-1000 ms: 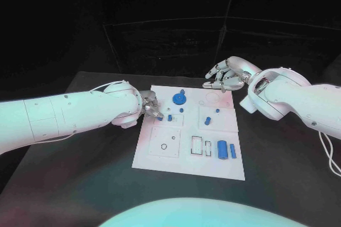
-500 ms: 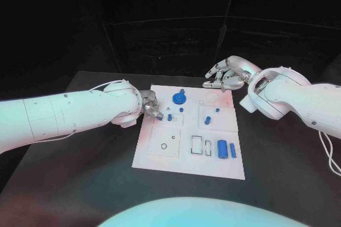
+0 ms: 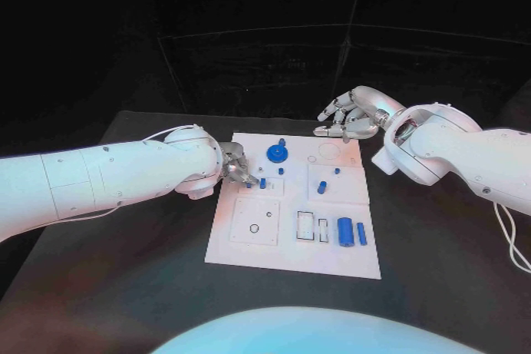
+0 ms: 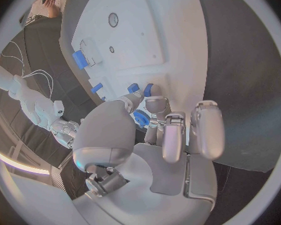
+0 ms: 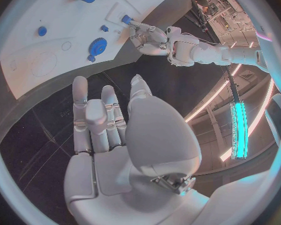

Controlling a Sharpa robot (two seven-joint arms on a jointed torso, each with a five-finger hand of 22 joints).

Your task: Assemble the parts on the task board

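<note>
Head view: my left hand (image 3: 235, 170) works at the task board's (image 3: 290, 250) left edge.
Its fingers seem to pinch a small blue peg (image 3: 262, 183) standing there; I should press it straight down, slowly. My right hand (image 3: 348, 112) hovers, fingers apart, holding nothing, above the counter (image 3: 110, 292) beyond the board's far corner.

Robot lab, black table (image 3: 133, 292), dark curtained backdrop, strip lights (image 5: 239, 130)
</note>
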